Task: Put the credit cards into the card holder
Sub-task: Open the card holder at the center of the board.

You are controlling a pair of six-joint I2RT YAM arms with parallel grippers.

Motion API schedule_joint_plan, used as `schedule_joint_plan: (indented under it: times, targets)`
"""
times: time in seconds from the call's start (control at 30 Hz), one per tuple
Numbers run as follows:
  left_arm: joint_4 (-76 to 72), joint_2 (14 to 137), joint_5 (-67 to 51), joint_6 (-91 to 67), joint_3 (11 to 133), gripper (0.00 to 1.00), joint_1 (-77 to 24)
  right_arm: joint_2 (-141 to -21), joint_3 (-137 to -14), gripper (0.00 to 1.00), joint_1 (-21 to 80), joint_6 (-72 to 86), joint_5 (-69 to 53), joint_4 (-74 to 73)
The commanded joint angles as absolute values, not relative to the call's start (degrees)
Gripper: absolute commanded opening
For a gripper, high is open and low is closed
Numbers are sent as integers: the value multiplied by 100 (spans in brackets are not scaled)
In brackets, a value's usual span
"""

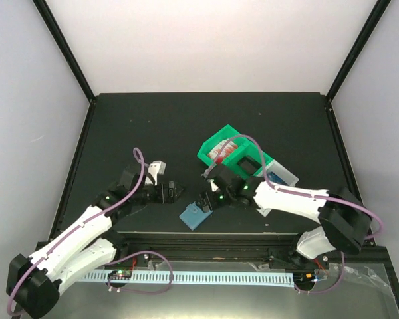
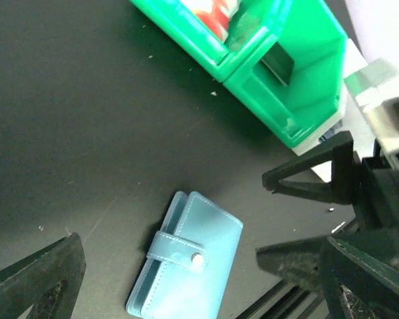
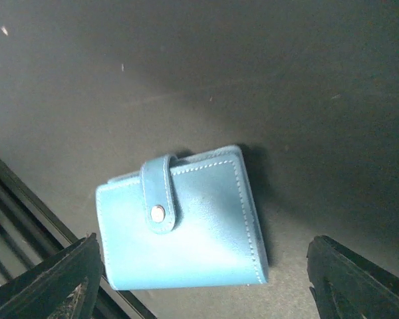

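Black table (image 1: 153,119), card holder (image 3: 179,222) below right jaws

The card holder (image 1: 195,215) (image 2: 186,262) (image 3: 179,222) is a small teal-blue wallet with pale stitching along its edge, folded shut, its strap (image 3: 158,193) fastened by a silver snap (image 3: 157,213). It lies flat on the black table (image 1: 153,126), close to the front edge and at a slant to it. A patch of blue in the pale tray (image 1: 289,174) beside the green bin (image 1: 216,147) may be the credit cards (image 1: 275,178); it is too small to tell.
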State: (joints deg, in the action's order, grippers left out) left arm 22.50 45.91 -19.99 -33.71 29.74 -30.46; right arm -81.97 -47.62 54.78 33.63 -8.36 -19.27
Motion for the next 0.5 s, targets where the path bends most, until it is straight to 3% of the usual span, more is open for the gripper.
schedule_joint_plan:
  times: [0.0, 0.3, 0.4, 0.47]
  targets:
    - [2378, 4583, -1417, -3985, 2843, 95, -3292, -8631, -4935, 85, 5808, 2950, -377, -2010]
    - [2340, 4808, -1708, -4982, 2116, 73, -3617, -9444, -5300, 77, 5870, 2321, -234, -2331]
    - [2376, 4834, -1739, -4975, 1992, 68, -3677, -9667, -5471, 69, 5869, 2344, -183, -2350]
    - [2292, 4825, -1789, -4962, 1875, 64, -3676, -9805, -5542, 58, 5868, 2429, -232, -2335]
